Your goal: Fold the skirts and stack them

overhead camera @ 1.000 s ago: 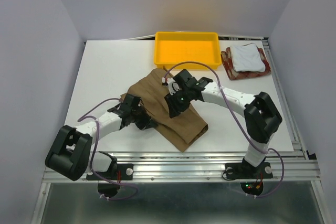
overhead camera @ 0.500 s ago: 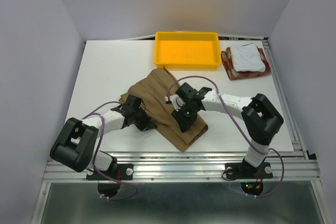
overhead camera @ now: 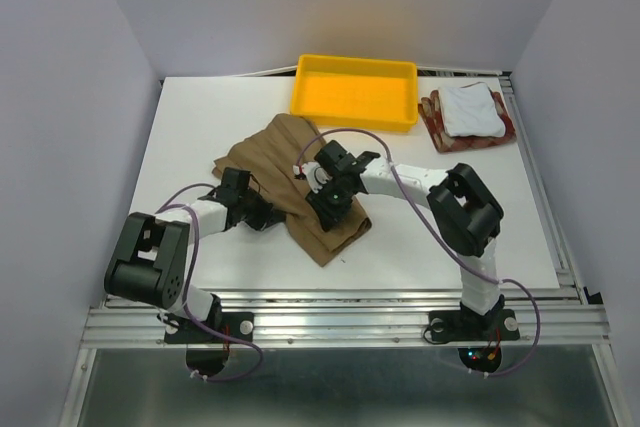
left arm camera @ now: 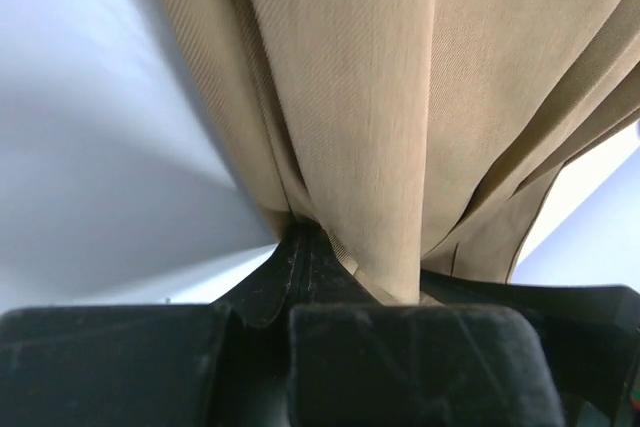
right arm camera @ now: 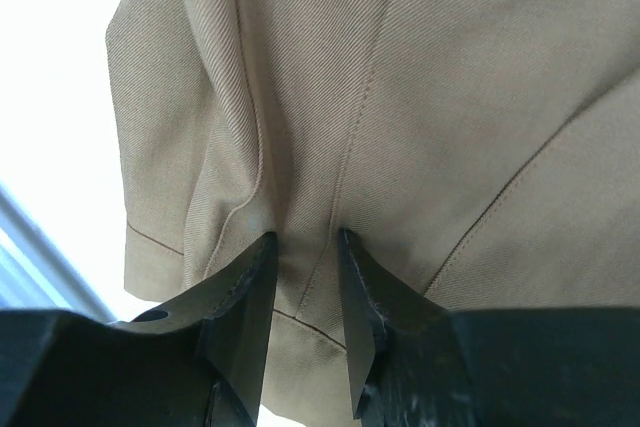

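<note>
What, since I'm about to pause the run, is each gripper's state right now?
Left gripper: closed, holding the tan skirt.
Right gripper: partly open, resting on the tan skirt.

Your left hand (overhead camera: 264,217) and right hand (overhead camera: 327,213) sit near each other on the tan skirt (overhead camera: 285,147). That low, soft heap is all that lies between them, and there is little room to pass there. Cloth fills the left hand's pinch, and it lies flat beneath the right hand's parted fingers.

Left of your left hand, the surface (overhead camera: 195,122) lies open. Beyond your right hand a cable (overhead camera: 345,131) arcs over the skirt, and past it the tray (overhead camera: 355,125) stands as a walled block. The folded skirts (overhead camera: 468,115) lie just beside the tray's right end.

To the right of your right hand the surface is open, but the right arm (overhead camera: 465,209) rises there.
</note>
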